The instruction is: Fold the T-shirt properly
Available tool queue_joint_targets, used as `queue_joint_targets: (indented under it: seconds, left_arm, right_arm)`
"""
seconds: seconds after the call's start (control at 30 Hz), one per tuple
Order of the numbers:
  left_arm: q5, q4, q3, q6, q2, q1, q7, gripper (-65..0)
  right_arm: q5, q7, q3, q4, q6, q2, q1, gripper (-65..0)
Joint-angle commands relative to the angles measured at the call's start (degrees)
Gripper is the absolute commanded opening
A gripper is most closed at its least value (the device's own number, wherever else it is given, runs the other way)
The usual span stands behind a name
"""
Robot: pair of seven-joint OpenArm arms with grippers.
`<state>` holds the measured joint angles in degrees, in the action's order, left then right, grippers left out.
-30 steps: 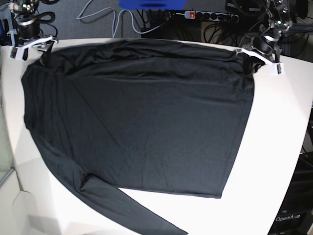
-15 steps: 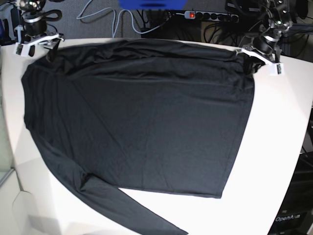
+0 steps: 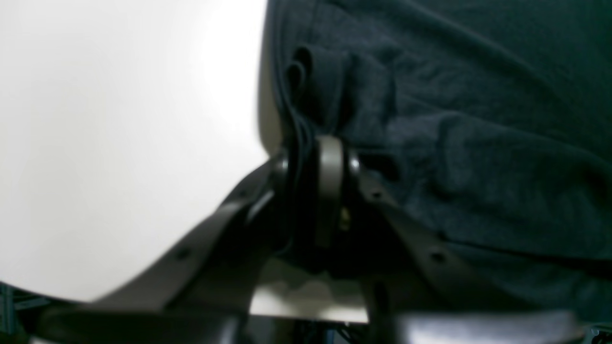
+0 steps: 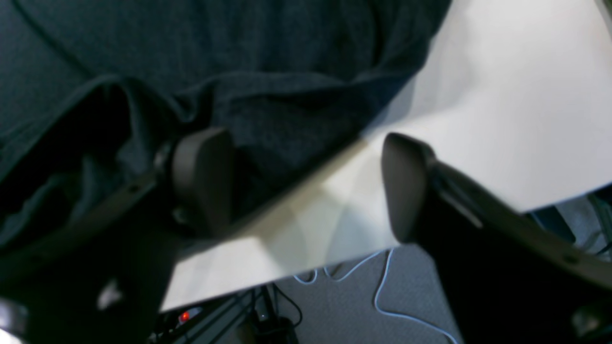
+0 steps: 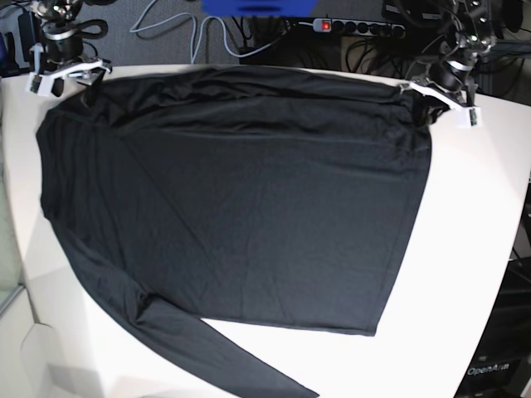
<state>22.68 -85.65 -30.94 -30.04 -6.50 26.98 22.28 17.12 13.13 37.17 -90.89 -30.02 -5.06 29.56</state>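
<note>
The shirt (image 5: 241, 207) lies spread flat across the white table (image 5: 473, 249), one sleeve trailing toward 6 o'clock. The left gripper (image 3: 313, 191) sits at the shirt's 2 o'clock corner, its jaws pinched tight on a bunched fold of fabric. The right gripper (image 4: 306, 186) is at the 10 o'clock corner, jaws wide apart and holding nothing: one finger (image 4: 203, 177) over the cloth edge, the other over bare table. The fabric is thin, black, smooth, faintly shiny, rumpled into soft folds along the far edge.
</note>
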Motion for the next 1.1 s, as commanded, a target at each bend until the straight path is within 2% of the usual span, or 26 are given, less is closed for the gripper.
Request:
queue_joint_targets:
  seconds: [0.0, 0.27, 0.67, 1.0, 1.07]
  left_arm:
    - [-1.6, -0.3, 0.0, 0.4, -0.2, 0.6, 2.6, -58.3]
    - [-1.6, -0.3, 0.0, 0.4, -0.3, 0.6, 2.6, -58.3]
    - [-1.2, -0.6, -0.1, 0.7, -1.5, -0.7, 2.6, -58.3]
    - [-1.2, -6.8, -0.1, 0.9, -1.0, -0.7, 2.7, -58.3]
    - [-1.2, -7.8, -0.1, 0.9, -1.0, -0.7, 4.7, -58.3]
  right_arm:
    - [0.3, 0.3, 0.2, -0.4, -0.2, 0.4, 0.5, -25.2]
    - [0.1, 0.4, 0.2, -0.4, -0.2, 0.5, -0.8, -64.6]
    - [0.2, 0.3, 0.5, -3.8, -0.2, 1.1, -0.9, -64.6]
    - [0.2, 0.3, 0.5, -9.5, -0.2, 1.1, -0.7, -64.6]
    - [0.2, 0.3, 0.5, -10.3, -0.2, 1.1, -0.7, -64.6]
